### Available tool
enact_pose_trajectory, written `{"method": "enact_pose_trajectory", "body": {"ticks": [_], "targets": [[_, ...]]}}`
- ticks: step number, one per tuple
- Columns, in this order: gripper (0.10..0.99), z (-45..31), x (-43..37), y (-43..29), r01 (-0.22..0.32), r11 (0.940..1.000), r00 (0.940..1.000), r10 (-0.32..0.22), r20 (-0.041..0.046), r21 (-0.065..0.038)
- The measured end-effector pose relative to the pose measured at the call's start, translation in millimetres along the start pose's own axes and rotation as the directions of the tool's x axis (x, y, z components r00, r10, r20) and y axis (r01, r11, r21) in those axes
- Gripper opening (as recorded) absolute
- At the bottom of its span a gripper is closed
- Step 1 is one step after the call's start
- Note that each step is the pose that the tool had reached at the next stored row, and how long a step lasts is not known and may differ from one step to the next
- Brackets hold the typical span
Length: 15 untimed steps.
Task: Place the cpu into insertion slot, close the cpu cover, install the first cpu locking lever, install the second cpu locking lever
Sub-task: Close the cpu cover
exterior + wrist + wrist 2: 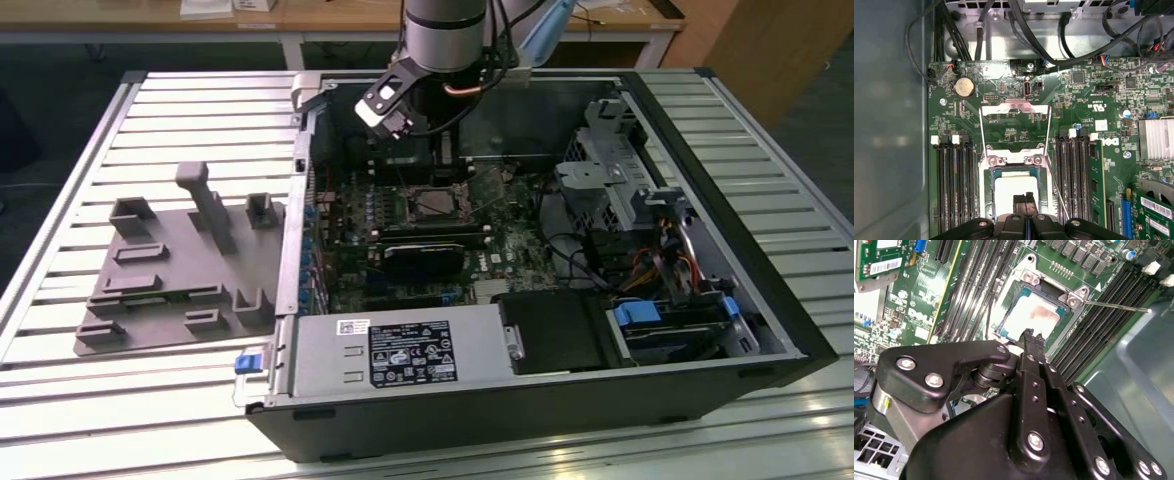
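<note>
Silver-grey arm (447, 30), black linkage fingers (1030, 375) studded with silver screws

Open black computer tower (534, 420) laid on slatted metal table (80, 420); grey moulded fixture block (174, 270) placed at exterior view's left; black gripper (414, 140) held above square metal-framed socket (435, 203).

slatted metal table (134, 420), wooden desk (107, 18) behind, dark floor (174, 55)

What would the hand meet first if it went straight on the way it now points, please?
Most likely the cpu: in the first wrist view the hand points at its silvery top, near one edge. How far apart they are is unclear; they may be touching.
</note>
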State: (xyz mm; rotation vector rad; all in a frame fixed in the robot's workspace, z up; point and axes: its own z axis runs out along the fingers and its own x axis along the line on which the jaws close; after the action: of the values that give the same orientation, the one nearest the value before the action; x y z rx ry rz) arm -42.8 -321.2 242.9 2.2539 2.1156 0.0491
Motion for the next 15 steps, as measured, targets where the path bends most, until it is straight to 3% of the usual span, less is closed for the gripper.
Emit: {"method": "enact_pose_trajectory", "body": {"ticks": [7, 15], "targets": [[0.102, -9.9, -0.1, 0.8, 0.000, 1.0000, 1.0000, 0.000, 0.0001, 0.000], [0.102, -9.6, 0.2, 6.3, 0.000, 1.0000, 1.0000, 0.000, 0.0000, 0.000]]}}
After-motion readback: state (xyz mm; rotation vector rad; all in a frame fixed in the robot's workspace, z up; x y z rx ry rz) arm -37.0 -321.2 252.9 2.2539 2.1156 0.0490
